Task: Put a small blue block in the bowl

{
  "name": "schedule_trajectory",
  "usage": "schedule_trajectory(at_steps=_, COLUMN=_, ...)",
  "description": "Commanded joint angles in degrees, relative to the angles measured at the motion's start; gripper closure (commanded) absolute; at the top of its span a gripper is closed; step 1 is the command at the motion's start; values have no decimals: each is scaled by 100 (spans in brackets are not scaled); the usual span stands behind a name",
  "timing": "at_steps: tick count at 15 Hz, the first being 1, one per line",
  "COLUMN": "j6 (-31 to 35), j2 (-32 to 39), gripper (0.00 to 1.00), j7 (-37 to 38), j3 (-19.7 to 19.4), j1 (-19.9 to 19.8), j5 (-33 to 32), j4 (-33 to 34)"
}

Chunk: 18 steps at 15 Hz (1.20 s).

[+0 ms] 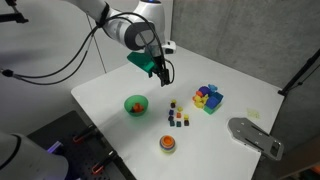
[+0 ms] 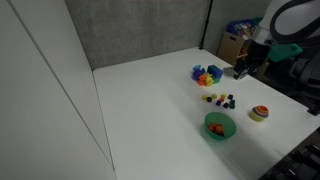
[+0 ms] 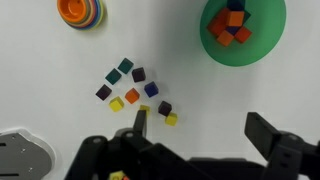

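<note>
One bowl (image 3: 270, 36) (top rim cropped), gripper (image 3: 198, 120) spread

Probably lab: white table (image 1: 102, 97), grey backdrop (image 2: 140, 30)

No text, label, brand, number or sign can be read in any view. The pictures are too small and soft to show whether the robot arm or the coloured blocks carry any markings at all.

- We are seeing bare worktop (image 3: 200, 95) lying open between the tiny cubes (image 3: 132, 96) and the bowl (image 3: 268, 38).
- Those cubes are crowding the small blue block (image 3: 150, 89) on several sides.
</note>
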Motion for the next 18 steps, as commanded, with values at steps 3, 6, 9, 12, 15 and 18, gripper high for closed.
schedule_trajectory(at_steps=3, j6=-149, j2=1153, gripper=0, j7=477, j3=59, j1=-23, j5=-205, j4=978)
schedule_trajectory(at_steps=6, j6=-135, j2=1685, gripper=0, j7=404, j3=74, j1=-39, j5=-150, j4=1376)
schedule_trajectory(at_steps=9, j6=-97, j2=2183, gripper=0, j7=354, j3=97, j1=-57, j5=-99, j4=1747)
schedule_trajectory(at_steps=12, j6=-128, j2=2694, gripper=0, j7=355, j3=101, j1=-61, j5=-92, j4=2165)
schedule_trajectory(at_steps=15, j6=-70, j2=3148, gripper=0, j7=300, j3=70, j1=-68, j5=-149, j4=2526)
schedule_trajectory(at_steps=18, j6=-115, j2=3560, gripper=0, j7=164, j3=80, j1=-145, j5=-152, j4=2905)
